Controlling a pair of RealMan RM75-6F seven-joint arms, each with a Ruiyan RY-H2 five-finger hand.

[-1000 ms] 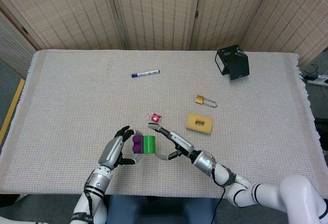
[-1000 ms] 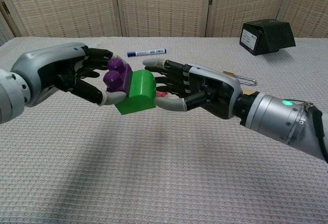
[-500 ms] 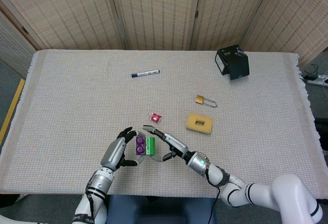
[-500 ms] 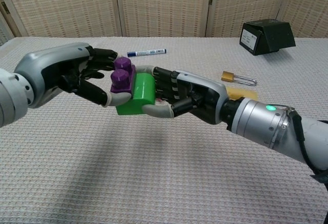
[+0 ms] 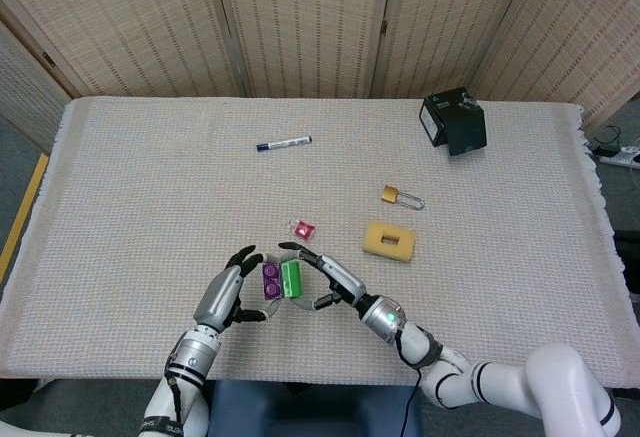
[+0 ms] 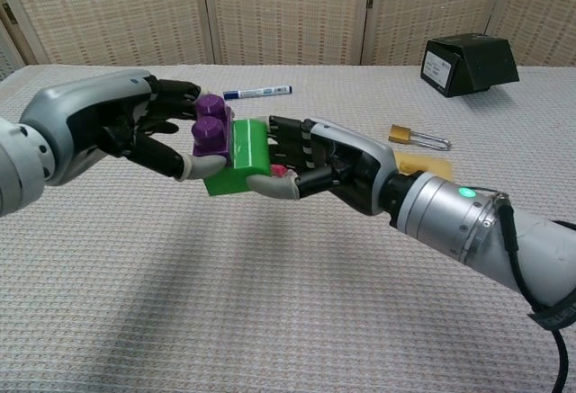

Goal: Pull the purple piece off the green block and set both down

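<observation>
A green block (image 6: 241, 156) (image 5: 291, 279) with a purple studded piece (image 6: 210, 127) (image 5: 270, 280) still stuck to its left side hangs in the air above the table's front. My left hand (image 6: 117, 132) (image 5: 226, 294) grips the purple piece from the left, thumb under it. My right hand (image 6: 324, 166) (image 5: 330, 278) wraps its fingers around the green block from the right. The two hands meet at the joined pair.
On the woven cloth lie a small red item (image 5: 302, 226), a yellow block with a slot (image 5: 388, 240), a brass padlock (image 5: 398, 196), a blue pen (image 5: 283, 143) and a black box (image 5: 453, 121) at the back right.
The right hand has closed its fingers around the green block, which it only neared a second ago. The joined pair has tilted so the purple studs face more upward.
</observation>
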